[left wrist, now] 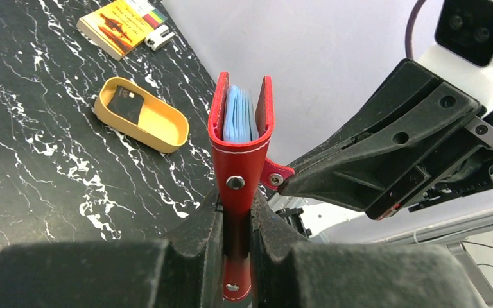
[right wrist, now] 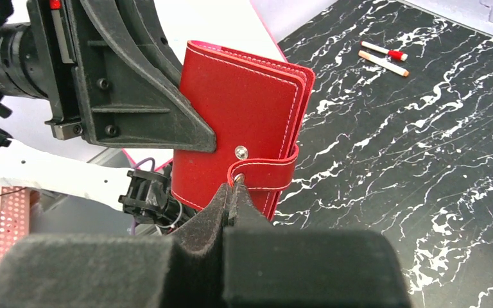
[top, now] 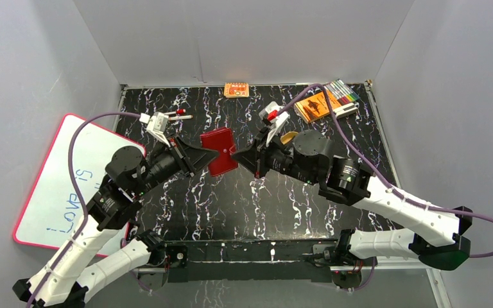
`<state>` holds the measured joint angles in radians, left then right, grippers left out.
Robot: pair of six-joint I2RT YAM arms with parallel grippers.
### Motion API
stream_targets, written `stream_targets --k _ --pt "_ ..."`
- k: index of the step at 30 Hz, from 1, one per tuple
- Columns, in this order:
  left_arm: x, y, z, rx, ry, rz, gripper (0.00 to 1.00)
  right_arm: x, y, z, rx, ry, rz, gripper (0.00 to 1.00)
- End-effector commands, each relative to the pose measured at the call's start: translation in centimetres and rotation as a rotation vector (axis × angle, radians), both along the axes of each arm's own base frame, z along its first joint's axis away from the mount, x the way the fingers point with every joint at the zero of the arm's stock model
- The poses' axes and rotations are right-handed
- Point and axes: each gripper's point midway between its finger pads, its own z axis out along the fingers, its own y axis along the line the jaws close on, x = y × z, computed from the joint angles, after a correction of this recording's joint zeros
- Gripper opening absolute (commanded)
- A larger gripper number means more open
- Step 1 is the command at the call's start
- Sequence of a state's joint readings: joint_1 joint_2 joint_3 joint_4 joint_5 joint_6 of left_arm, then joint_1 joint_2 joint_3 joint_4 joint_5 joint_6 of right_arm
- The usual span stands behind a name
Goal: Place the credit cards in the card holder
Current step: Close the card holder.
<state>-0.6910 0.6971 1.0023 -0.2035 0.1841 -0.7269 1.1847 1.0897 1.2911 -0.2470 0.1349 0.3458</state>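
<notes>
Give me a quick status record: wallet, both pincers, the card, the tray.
wallet: held between the arms, slightly open, pale sleeves showing
left pincer: shut on the wallet's cover
right pincer: shut on the tab, which is off its stud
card: dark, lying in the tray, not yet in the wallet
tray: on the table, apart from both pincers
</notes>
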Motion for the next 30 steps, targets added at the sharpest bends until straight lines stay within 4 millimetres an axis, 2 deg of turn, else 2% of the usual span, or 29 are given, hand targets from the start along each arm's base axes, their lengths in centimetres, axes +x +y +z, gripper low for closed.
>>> stream_targets --k 1,6,12,30 --pt "0.5 0.5 2.2 -0.020 -0.048 0.039 0.00 0.5 -0.4 2.2 0.029 -0.054 -0.029 0.00" --pt "0.9 0.4 2.0 -0.004 -0.050 0.048 0.00 1.5 -0.2 1.3 0.010 -0.053 -0.076 0.00" --pt "1.1 0.3 1.6 0.020 -0.064 0.046 0.00 2.2 0.1 1.4 0.026 -0.063 -0.108 0.00" --pt "2.3 0.7 1.1 0.092 -0.121 0.089 0.00 4.4 1.9 -0.3 0.028 -0.030 -0.198 0.00"
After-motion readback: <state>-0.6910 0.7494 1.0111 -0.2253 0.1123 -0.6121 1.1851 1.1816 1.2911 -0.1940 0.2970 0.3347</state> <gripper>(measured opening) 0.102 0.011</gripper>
